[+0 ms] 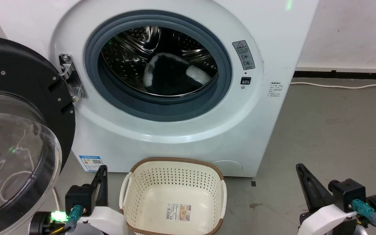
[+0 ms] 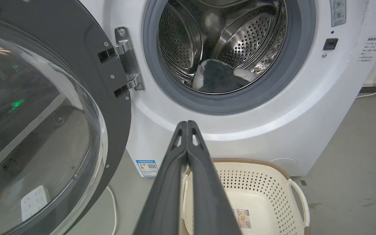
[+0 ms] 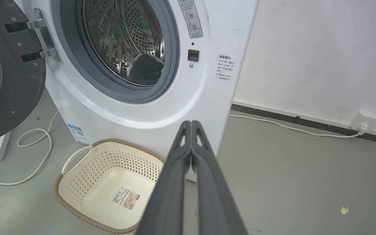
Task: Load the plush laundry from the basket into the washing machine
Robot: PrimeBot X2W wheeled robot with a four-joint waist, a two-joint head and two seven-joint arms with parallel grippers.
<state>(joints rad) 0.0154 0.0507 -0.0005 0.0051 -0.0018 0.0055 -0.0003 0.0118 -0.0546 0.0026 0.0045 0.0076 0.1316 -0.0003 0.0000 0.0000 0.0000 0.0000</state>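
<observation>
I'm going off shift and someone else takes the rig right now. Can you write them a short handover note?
Left claw: shut, holding nothing.
Right claw: shut, holding nothing.
Plush laundry: lying inside the drum of the washing machine.
Basket: on the floor in front of the machine, with no laundry in it.
Done: the loading.
Left: nothing to load; the door stands open.

The plush laundry point(image 1: 170, 76) lies inside the washing machine point(image 1: 188, 137), low in its drum point(image 1: 129, 49), and the door point(image 1: 18, 130) stands swung out from the hinge point(image 1: 72, 81) at the machine's left. The basket point(image 1: 175, 160) sits on the floor point(image 1: 321, 137) just in front of the machine, below its opening, with the left gripper point(image 1: 102, 173) before the machine's left corner and the right gripper point(image 1: 300, 168) out past its right side. A cable point(image 1: 338, 86) lies on the floor right of the machine.
</observation>
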